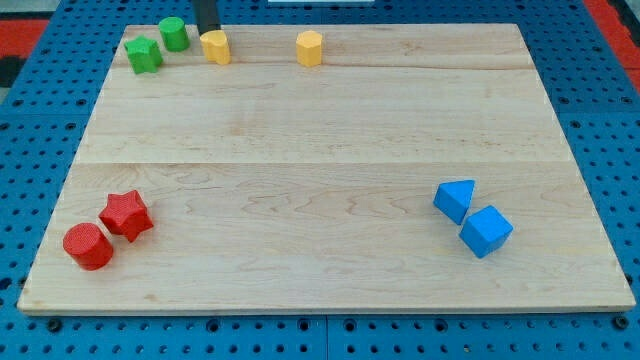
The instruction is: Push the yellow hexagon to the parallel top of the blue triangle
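1. The rod comes in at the view's top; my tip (207,31) sits just behind the yellow block (216,46) at top left, on its far side. There are no fingers here, so nothing is held, wide or narrow.
2. The yellow hexagon (310,48) stands near the top edge of the desk (300,200), well apart from the blue triangle (456,198) at the view's right.
3. Risk: my tip is nearer the wrong yellow piece; pushing from here would likely shove it instead.
4. Risk: an off-centre push could spin the hexagon aside or off the top edge.
5. Risk: overshooting could knock the triangle or the blue cube (486,231) touching it.
6. No containers show.
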Available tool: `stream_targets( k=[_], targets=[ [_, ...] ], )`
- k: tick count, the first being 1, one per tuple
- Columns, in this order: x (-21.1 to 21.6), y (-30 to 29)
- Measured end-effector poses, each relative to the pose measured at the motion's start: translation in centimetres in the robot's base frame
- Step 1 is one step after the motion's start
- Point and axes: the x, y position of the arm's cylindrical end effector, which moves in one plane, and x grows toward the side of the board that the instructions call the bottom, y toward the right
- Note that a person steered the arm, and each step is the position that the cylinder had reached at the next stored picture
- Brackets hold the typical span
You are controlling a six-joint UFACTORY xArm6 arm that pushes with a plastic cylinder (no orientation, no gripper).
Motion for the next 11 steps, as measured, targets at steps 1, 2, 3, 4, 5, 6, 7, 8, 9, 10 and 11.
stream_targets(
  k=[1,2,3,4,5,6,7,8,9,10,11],
  targets=[
    [0.8,2.7],
    [0.8,10.7],
    [0.7,13.7],
    [2.3,16.8],
    [4.9,18.6],
    [7.4,23.0],
    [10.0,26.6],
    [14.9,27.6],
    [10.9,27.7],
    [8.1,27.6],
    [8.9,30.0]
  ],
)
